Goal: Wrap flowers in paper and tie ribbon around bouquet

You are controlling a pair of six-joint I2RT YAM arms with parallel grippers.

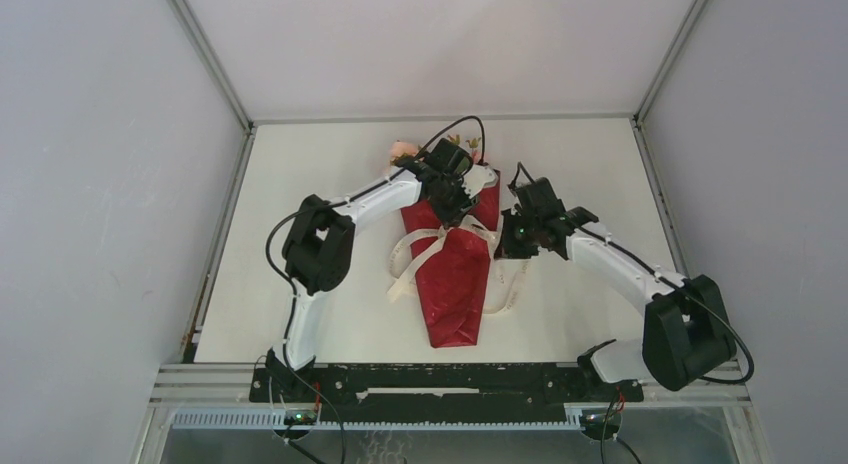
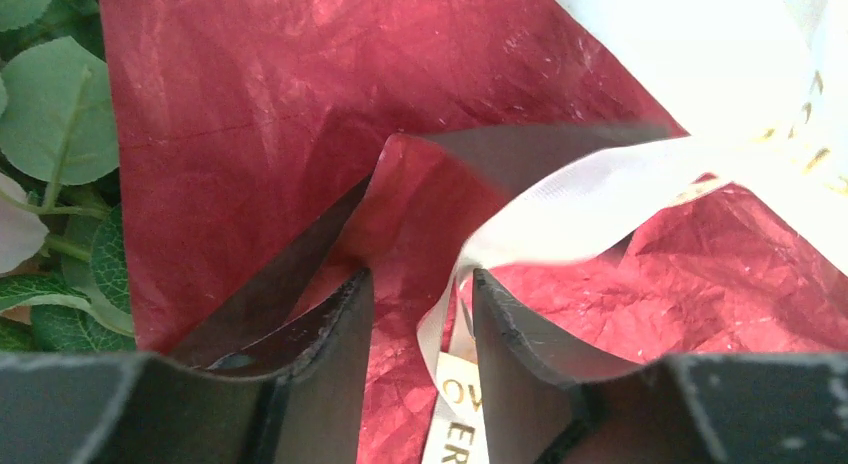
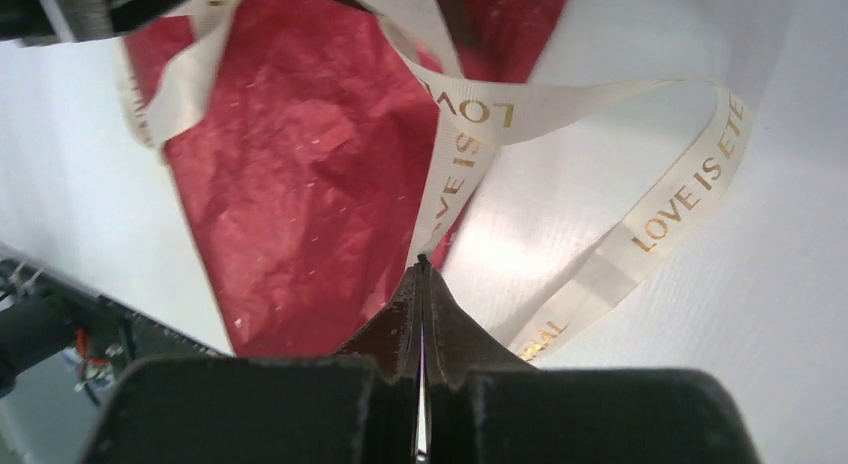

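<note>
- the bouquet (image 1: 452,289) lay on the bench (image 1: 310,174), its roses (image 1: 403,148) toward the far edge and the ribbon (image 3: 455,174) looped loosely round its middle.
- the left claw (image 2: 420,319) stood apart, a ribbon strand running free between its fingers; with that end unheld, any pull could undo the crossing.
- the right claw (image 3: 422,274) was pressed together, seemingly pinching a strand at its tip; a hard tug could drag the bouquet sideways or let the ribbon slip out.
</note>
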